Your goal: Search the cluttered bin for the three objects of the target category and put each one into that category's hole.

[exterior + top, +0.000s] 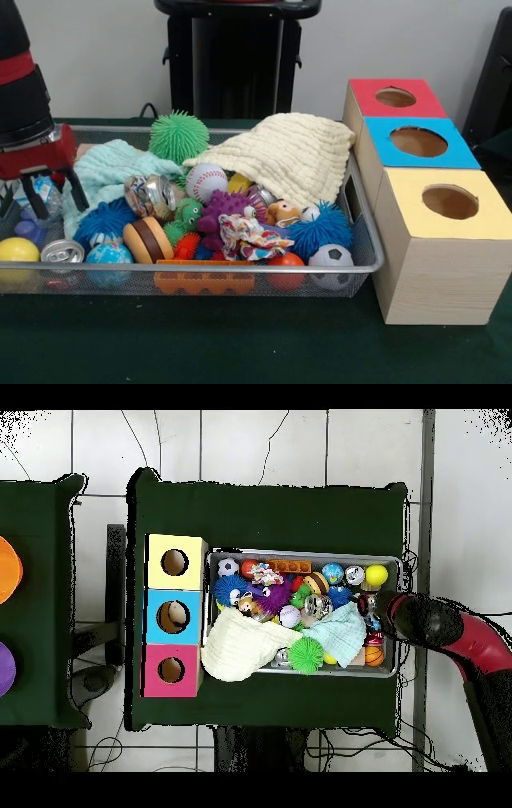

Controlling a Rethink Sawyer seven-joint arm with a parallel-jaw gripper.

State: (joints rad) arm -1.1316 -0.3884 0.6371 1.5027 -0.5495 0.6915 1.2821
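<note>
The wire mesh bin [364, 240] is packed with toys: a baseball [206, 182], a soccer ball [330, 264], a yellow ball [16, 250], a globe ball [108, 256], spiky green [178, 136] and blue [320, 228] balls, and crushed cans [62, 252]. Three boxes with round holes stand beside it: red [416, 102], blue [452, 152] and yellow [488, 216]. My gripper [53, 200] hangs open over the bin's left end, its black fingers [78, 190] spread on either side of a clear plastic item. From overhead the gripper [372, 612] is at the bin's right end.
A cream towel [280, 156] drapes over the bin's back right corner. A teal cloth [112, 172] covers items at the back left. Also in the bin are a burger toy [148, 240], a purple spiky toy [224, 210] and an orange plastic piece [204, 280]. Something pale shows inside the blue box's hole [173, 617].
</note>
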